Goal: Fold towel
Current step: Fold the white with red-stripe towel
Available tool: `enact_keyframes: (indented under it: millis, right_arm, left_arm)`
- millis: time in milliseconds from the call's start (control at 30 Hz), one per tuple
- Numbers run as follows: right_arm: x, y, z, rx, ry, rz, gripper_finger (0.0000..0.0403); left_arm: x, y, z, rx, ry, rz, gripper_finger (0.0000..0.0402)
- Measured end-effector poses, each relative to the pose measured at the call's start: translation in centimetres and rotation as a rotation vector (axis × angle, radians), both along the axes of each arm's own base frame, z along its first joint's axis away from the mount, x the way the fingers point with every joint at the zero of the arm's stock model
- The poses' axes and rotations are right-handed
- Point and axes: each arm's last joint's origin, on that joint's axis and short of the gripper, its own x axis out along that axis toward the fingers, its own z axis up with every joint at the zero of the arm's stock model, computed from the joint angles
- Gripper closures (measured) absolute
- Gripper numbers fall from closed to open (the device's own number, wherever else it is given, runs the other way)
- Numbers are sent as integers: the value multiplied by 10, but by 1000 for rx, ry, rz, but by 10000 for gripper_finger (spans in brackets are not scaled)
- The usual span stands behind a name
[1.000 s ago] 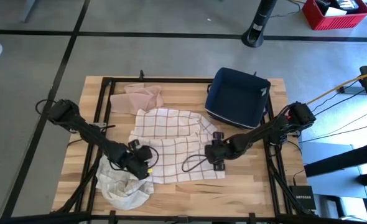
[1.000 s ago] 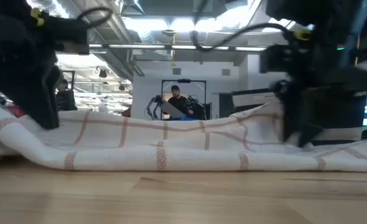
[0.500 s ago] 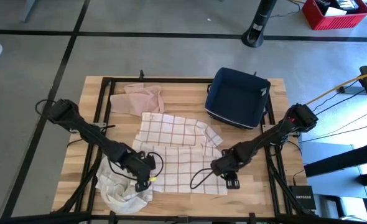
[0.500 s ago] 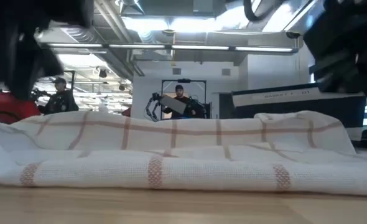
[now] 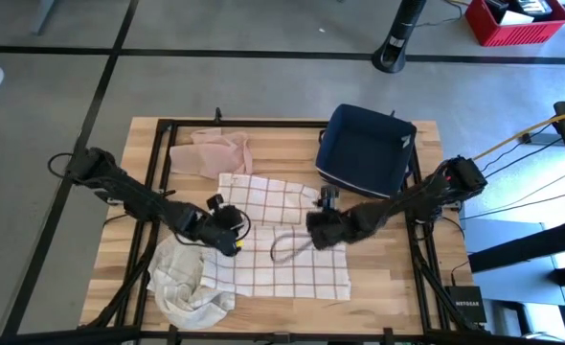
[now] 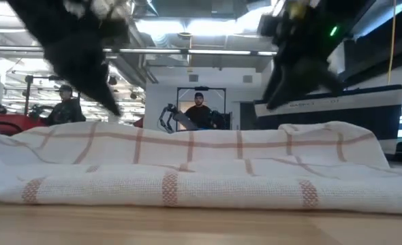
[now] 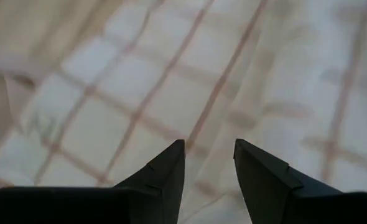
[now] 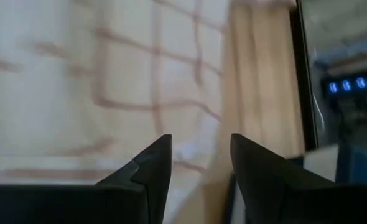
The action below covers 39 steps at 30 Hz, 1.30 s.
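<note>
We have the checked towel lying spread out on the wooden table, its near edge softly rolled in the low view, and no fold is done yet. Our left pincer hangs just above the towel's left part, released: its two dark wedge fingers stand apart with only cloth showing between them, nothing pinched. Our right pincer hovers over the towel's right part near its far edge, likewise released, bare wood just beyond its tips. We judge both have let go after pulling the towel straight and are moving toward its far part to go on straightening.

The towel is thin white waffle-weave cotton with reddish-brown grid lines, limp and lightly rumpled. Beside the left pincer sits a crumpled pale cloth; farther off lie a pinkish cloth and, beyond the right pincer, a navy fabric bin.
</note>
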Motion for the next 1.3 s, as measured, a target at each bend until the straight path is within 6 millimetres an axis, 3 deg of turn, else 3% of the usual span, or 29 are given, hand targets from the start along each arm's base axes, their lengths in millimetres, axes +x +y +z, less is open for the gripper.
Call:
enact_keyframes:
  millis: [167, 333, 467, 567, 700, 867, 967, 1067, 1200, 1300]
  right_arm:
    - [-2, -37, -18, 159, 134, -5, 238]
    - [1, -51, -21, 237, 165, 73, 238]
    - [12, -54, -21, 189, 122, 169, 238]
    - [20, -56, -31, 160, 131, 213, 238]
    - [21, -65, -58, 132, 279, 248, 238]
    - [14, -75, -67, -98, 453, 218, 238]
    - [14, -78, -64, -262, 513, 214, 238]
    - [19, -79, -57, -317, 506, 206, 238]
    - [28, -67, -42, -273, 435, 198, 238]
    - [32, -54, -26, -109, 377, 219, 238]
  left_arm:
    - [-16, 4, -32, -146, 163, -4, 271]
    - [-30, 4, -45, -285, 254, 36, 271]
    - [-36, 2, -47, -311, 283, 59, 271]
    - [-36, 0, -47, -314, 284, 42, 271]
    - [-37, -1, -48, -327, 286, 50, 271]
    - [-37, -1, -48, -328, 289, 52, 271]
    - [-37, -1, -48, -327, 288, 52, 271]
    - [-37, -1, -48, -325, 287, 53, 271]
    - [-37, -1, -49, -327, 279, 51, 271]
    - [-36, -1, -49, -322, 273, 52, 271]
